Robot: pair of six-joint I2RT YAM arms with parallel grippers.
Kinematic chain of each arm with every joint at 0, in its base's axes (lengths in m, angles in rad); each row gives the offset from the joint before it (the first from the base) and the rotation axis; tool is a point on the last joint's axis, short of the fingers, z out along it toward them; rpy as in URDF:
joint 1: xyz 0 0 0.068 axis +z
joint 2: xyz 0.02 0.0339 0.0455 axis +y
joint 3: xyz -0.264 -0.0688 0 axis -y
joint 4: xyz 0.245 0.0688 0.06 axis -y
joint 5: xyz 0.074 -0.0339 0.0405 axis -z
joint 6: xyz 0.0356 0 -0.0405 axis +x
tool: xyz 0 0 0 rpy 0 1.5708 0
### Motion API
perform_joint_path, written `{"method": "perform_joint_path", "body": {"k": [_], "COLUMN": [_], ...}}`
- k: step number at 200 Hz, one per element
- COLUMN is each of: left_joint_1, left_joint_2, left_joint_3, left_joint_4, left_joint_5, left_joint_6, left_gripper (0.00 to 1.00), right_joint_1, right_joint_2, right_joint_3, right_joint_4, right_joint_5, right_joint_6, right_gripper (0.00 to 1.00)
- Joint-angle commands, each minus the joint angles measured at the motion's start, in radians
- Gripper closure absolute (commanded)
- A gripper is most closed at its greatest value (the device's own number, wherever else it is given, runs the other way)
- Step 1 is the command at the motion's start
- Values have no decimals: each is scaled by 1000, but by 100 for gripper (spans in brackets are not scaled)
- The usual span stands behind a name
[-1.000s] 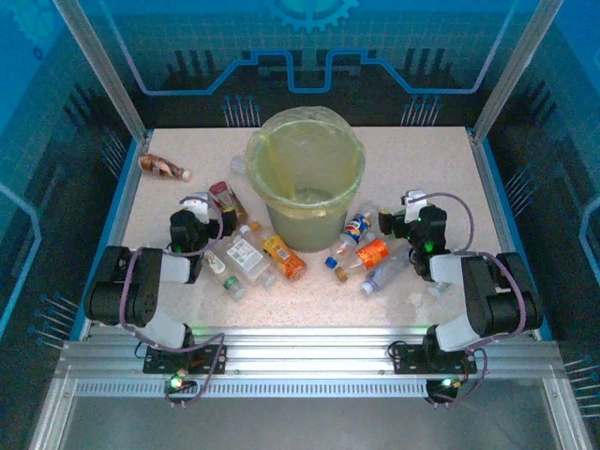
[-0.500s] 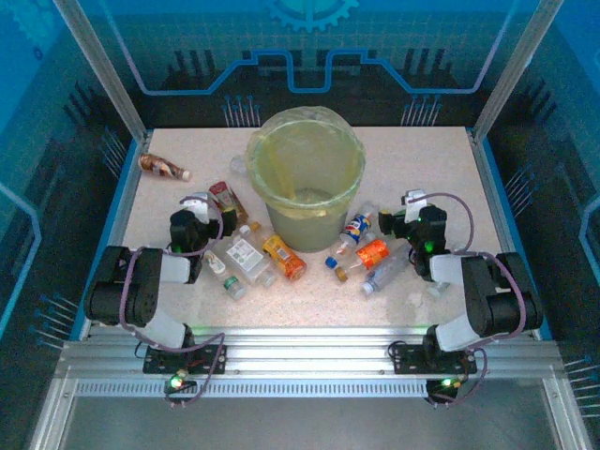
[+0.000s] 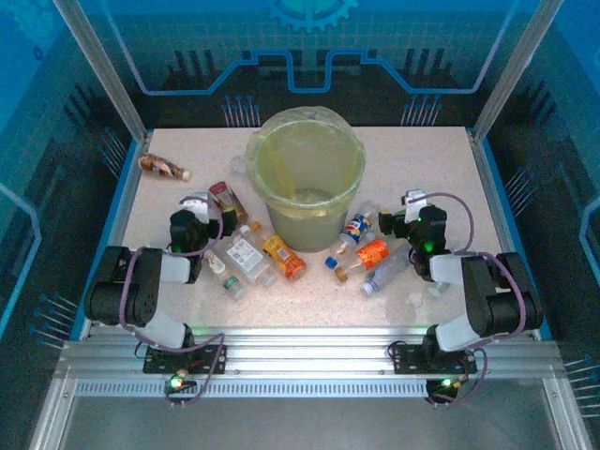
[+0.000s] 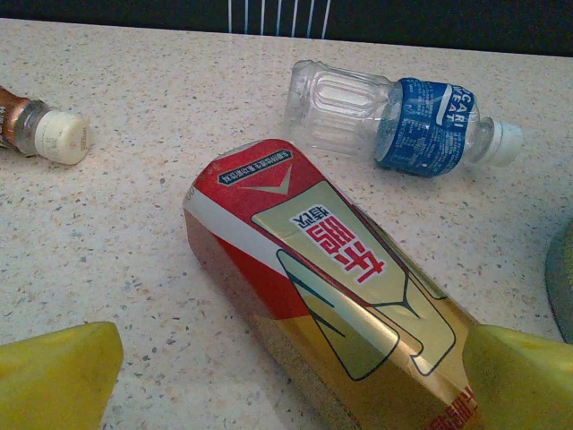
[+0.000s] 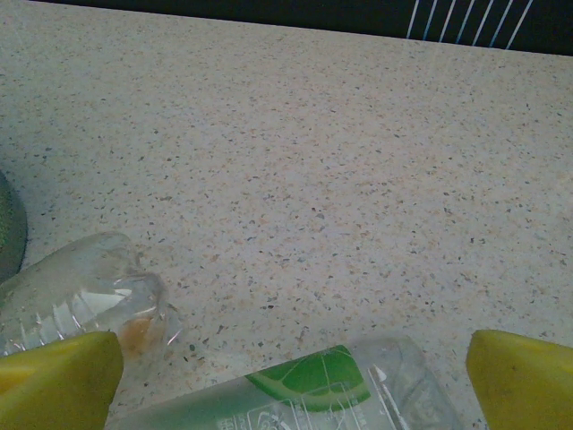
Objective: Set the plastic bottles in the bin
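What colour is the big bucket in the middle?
The bucket is see-through yellow-green, clearest in the top view.

bin (image 3: 306,178) is set on the table (image 3: 431,169) | a bottle cluster (image 3: 246,253) is laid at its 7 o'clock | a second cluster (image 3: 372,255) at 5 o'clock — a lone bottle (image 3: 164,167) at 9 o'clock

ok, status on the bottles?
Left gripper open, red-gold bottle between its fingers, ungripped. Right gripper open over green-label bottle. Bin looks empty, bottles lie around it. Nothing blocking.
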Motion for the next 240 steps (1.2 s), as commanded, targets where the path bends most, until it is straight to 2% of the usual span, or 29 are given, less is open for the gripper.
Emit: {"method": "perform_joint_path", "body": {"k": [1,19,30,99,132,155,185,224,240], "left_joint_1": [8,16,21,25,25,25,25,28,27], "left_joint_2": [-15,-22,-50,-247,-364,-432,-507,-565,-590], "left_joint_3": [-1,-54,-72,-41,12,138,298,449,464], "left_joint_4": [20,120,125,-106,-217,-466,-827,-1285,-1414], "left_joint_5": [-16,-23,-37,-66,-106,-131,-211,-264,-247], "left_joint_6": [-17,-30,-41,-54,-127,-239,-435,-663,-733], "left_gripper": [1,1,1,1,1,1,1,1,1], "right_joint_1": [-11,-11,-11,-11,-10,-9,-6,3,6], "right_joint_2": [10,10,10,-54,-164,-231,-285,-317,-321], "right_joint_3": [17,17,17,52,122,185,273,364,396], "right_joint_4": [5,5,6,-108,-356,-551,-777,-1003,-1062], "right_joint_5": [-11,-11,-12,15,101,197,247,246,243], "right_joint_6": [-7,-8,-7,1,26,102,176,224,233], "right_gripper": [0,0,0,0,0,0,0,0,0]}}
